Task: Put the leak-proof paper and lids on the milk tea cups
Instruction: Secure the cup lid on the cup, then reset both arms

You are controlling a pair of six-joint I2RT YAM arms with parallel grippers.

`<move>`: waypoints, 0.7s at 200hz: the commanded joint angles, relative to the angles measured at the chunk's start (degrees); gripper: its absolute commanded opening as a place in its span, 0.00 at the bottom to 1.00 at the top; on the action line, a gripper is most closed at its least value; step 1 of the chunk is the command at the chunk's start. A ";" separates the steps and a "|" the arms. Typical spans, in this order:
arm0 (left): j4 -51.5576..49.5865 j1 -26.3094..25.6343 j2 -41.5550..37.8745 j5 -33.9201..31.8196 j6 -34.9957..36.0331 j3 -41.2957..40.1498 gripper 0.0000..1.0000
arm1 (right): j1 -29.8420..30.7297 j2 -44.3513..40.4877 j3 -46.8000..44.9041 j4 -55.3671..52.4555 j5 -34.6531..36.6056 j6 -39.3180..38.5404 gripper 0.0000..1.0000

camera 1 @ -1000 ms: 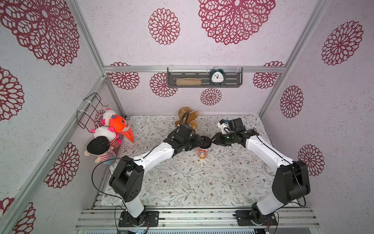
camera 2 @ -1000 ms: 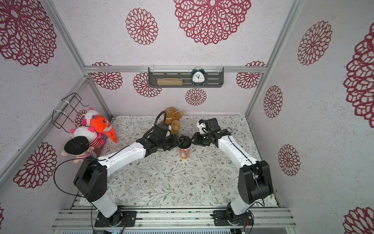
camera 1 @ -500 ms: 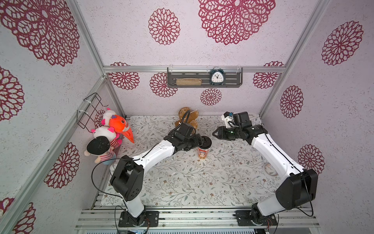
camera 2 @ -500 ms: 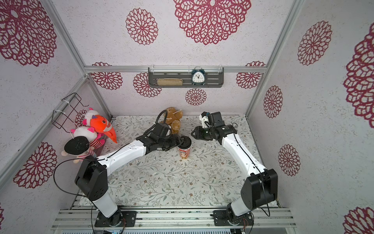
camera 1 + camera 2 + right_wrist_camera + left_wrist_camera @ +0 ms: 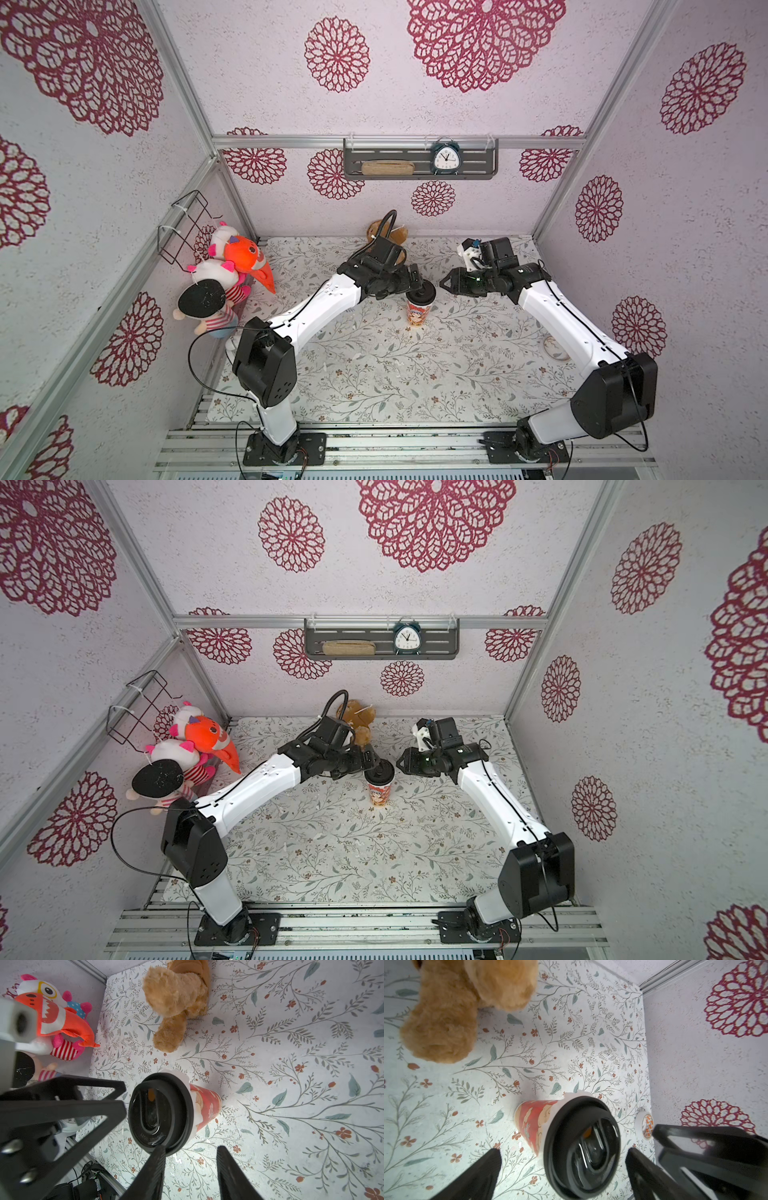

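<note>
My right arm has risen a little beside the milk tea cup (image 5: 419,316). A second ago the right gripper (image 5: 191,1149) was up against the cup's top; now it hangs just beside it, jaws partly apart with nothing between them. My left arm has barely shifted, but the left gripper (image 5: 562,1152) has gone from pinched in to spread wide. Its fingers now flank the black lid (image 5: 581,1147) on either side without touching it. The cup has not moved: it stands upright mid-table, in front of the brown teddy (image 5: 178,995).

The lid sits on the cup. The leak-proof paper (image 5: 184,1077) is trapped beneath it, showing only as a white fringe past the rim on one side. I cannot tell whether it covers the whole mouth.

The main risk is my left arm. The cup is tall and light, and nothing holds it. If I draw out sideways rather than straight up, a finger could catch the lid's edge and tip it. A smaller risk is that a clipped lid lifts and lets the paper slide off-centre.
</note>
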 commanded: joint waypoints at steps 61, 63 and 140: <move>-3.81 1.26 -14.37 -25.40 18.44 -1.31 0.97 | -6.50 -11.42 -8.02 4.44 26.59 -5.36 0.56; -3.39 1.46 -15.43 -27.02 19.66 -2.11 0.97 | -6.94 -11.99 -9.23 5.45 27.97 -5.74 0.57; 64.76 30.41 -47.14 -33.16 42.64 -72.29 0.97 | -13.52 -27.53 -63.74 70.11 35.40 -18.27 0.70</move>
